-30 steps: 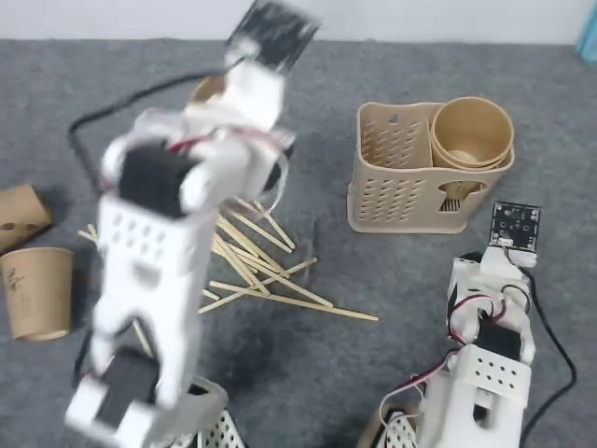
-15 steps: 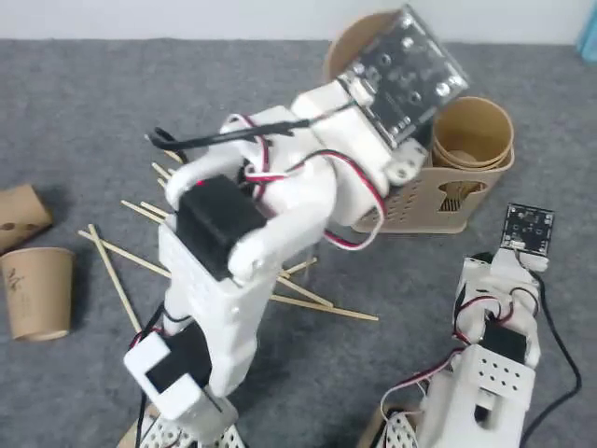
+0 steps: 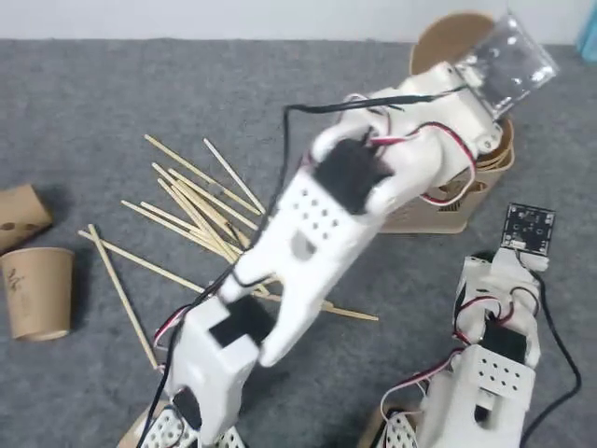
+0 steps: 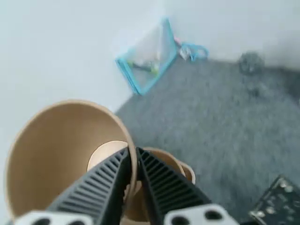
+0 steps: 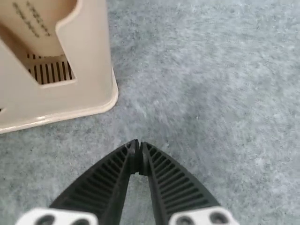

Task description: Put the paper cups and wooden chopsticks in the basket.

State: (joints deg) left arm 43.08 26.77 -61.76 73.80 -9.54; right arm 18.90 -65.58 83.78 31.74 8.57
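Behind the long left arm [image 3: 317,224], most of the basket [image 5: 86,61] is hidden from above — we see only its lower wall and a piece of its rim. We cannot read the left claw [image 4: 132,157] from the high view, because the wrist board covers it. Its own camera shows the two fingers pressed together on the wall of a paper cup [image 4: 56,150], one inside and one outside. This cup hangs over the basket, and a second cup [image 4: 164,161] is partly visible under it. The arm lies stretched diagonally from the near edge to the far right.

The right claw [image 5: 138,154] is closed on nothing, low over the grey tabletop [image 3: 93,112], just beside the basket's corner. On the tabletop the wooden chopsticks [image 3: 191,201] lie scattered, some passing under the arm. At the left lies a loose cup [image 3: 37,291], near a further cup [image 3: 19,217] — that one cut off by the frame edge.
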